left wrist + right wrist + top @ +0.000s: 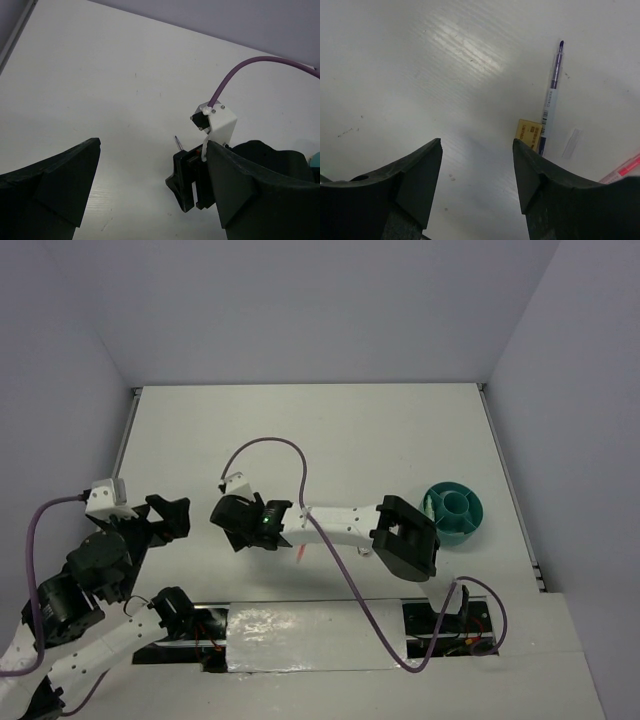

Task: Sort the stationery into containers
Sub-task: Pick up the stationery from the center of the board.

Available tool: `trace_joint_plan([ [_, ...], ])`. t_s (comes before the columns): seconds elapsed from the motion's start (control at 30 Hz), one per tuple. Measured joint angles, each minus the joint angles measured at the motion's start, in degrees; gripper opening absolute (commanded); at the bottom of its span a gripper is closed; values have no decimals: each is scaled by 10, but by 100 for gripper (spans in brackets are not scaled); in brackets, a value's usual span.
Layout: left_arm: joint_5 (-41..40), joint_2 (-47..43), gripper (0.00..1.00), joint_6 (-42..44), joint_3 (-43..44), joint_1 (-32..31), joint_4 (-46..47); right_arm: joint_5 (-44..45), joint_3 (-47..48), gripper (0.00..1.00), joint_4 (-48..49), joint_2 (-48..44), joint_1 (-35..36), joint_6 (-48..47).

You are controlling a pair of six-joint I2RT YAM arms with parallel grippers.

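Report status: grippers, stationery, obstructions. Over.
Left gripper, right gripper: jaws open, empty. Grey pen, yellow-brown block on table below right gripper. Teal cup at right; no obstruction seen.

The desk [420, 75] is smooth and white, with a soft sheen and fine lines. The right pincer [477, 150] looks like matt black plastic, the grey pen [551, 95] like clear plastic, the yellow-brown block [529, 134] matt.

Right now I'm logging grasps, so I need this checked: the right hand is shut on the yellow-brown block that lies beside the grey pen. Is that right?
Not quite. The right hand is open and holds nothing. The yellow-brown block lies on the table beside the grey pen, as the right wrist view shows.
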Motion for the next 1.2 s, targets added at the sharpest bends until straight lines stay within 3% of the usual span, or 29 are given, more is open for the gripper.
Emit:
trace_joint_plan([
  [0.43, 52, 66, 99, 33, -4, 0, 21, -19, -43, 61, 19, 0, -28, 3],
  [1.2, 69, 70, 99, 43, -4, 0, 34, -44, -95, 56, 45, -6, -33, 5],
])
